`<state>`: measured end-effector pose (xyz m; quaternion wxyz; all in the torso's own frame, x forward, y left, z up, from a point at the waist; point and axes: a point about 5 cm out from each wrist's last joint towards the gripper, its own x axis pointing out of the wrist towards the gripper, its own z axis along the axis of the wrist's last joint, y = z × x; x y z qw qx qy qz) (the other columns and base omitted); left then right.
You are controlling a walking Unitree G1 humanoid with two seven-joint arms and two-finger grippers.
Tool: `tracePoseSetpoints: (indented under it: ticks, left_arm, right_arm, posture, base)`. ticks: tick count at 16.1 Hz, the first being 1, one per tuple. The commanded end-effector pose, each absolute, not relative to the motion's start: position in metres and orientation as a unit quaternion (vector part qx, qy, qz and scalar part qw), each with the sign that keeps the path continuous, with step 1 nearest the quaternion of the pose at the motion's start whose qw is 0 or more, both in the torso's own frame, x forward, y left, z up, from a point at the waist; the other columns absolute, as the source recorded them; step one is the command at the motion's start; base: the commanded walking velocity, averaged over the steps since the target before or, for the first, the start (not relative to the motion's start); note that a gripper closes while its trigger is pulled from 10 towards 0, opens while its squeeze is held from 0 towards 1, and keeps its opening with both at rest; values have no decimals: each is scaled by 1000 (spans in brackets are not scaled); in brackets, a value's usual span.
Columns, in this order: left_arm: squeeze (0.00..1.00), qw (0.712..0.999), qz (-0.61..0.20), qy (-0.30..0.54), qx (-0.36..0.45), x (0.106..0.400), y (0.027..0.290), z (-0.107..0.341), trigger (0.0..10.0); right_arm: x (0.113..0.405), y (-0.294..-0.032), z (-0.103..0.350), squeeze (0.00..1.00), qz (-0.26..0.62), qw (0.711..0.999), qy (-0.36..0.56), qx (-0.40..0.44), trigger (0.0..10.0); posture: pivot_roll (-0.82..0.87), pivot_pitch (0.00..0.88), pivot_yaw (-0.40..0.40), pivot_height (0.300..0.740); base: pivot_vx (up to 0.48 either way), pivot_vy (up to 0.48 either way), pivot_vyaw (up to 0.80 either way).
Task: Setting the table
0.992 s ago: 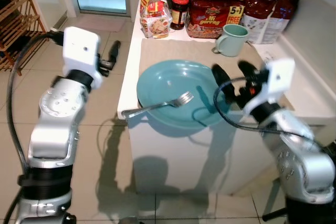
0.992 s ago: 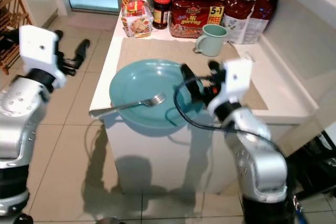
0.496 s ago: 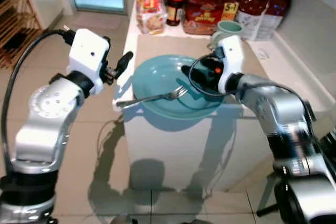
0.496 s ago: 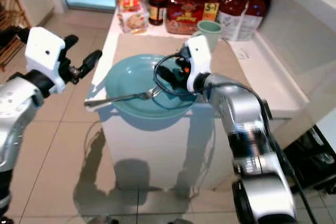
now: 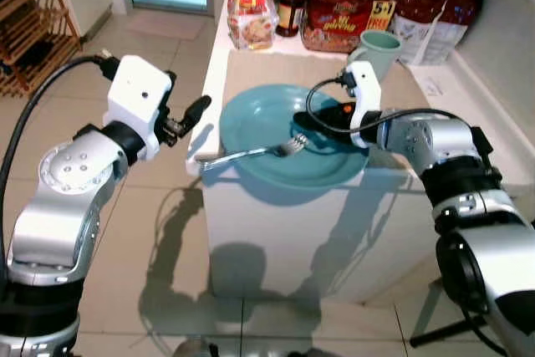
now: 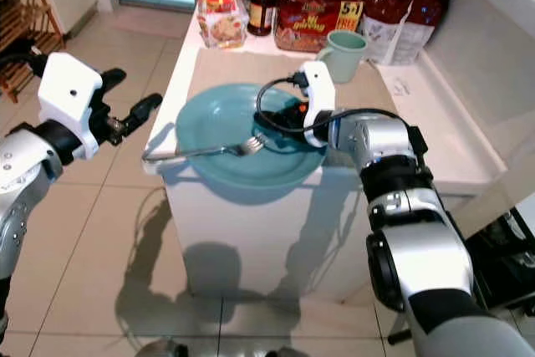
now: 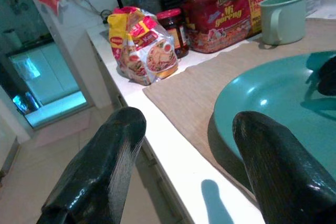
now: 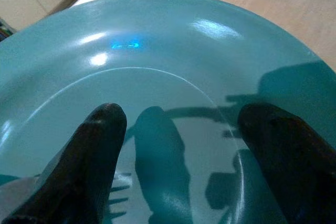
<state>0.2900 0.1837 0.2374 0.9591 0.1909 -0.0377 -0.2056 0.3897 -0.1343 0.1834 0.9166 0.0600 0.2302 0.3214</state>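
A teal plate [image 5: 255,114] lies on a beige placemat [image 5: 267,73] at the near end of a white counter. A silver fork [image 5: 251,153] rests on the plate with its tines [image 8: 118,190] near the middle and its handle reaching out past the counter's left edge. My right gripper [image 5: 313,121] hovers open just over the plate's middle, its fingertips close behind the tines, nothing between them. My left gripper [image 5: 192,116] stands open in the air just off the counter's left edge, near the fork handle, pointing past the plate's left side.
A teal mug [image 5: 380,49] stands behind the plate on the placemat. Food packets [image 5: 343,14], a noodle bag [image 5: 251,14] and a jar [image 5: 292,2] line the counter's back. A wooden rack [image 5: 33,22] stands far left on the tiled floor.
My right gripper has swung from the plate's right rim to over its middle, by the fork tines. My left gripper has come closer to the counter's left edge. The fork lies as before.
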Motion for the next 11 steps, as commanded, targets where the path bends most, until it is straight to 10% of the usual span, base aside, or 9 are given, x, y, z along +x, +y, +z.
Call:
tracePoseSetpoints:
  ticks: [1, 6, 11]
  left_arm:
    - [0, 954, -222, -45, 196, 287, 177, 241, 10000]
    - [0, 955, -209, -57, 202, 293, 178, 247, 10000]
    - [0, 951, -243, -61, 183, 304, 156, 246, 10000]
  right_arm:
    - [392, -146, 184, 0, 301, 924, 231, 37, 10000]
    - [410, -163, 215, 0, 232, 964, 128, 32, 10000]
    - [407, -158, 247, 0, 330, 939, 59, 75, 10000]
  posture:
    - [80, 55, -112, 740]
    - [82, 47, -109, 740]
    - [88, 35, -125, 740]
  base:
    - [0, 0, 0]
    - [0, 0, 0]
    - [0, 0, 0]
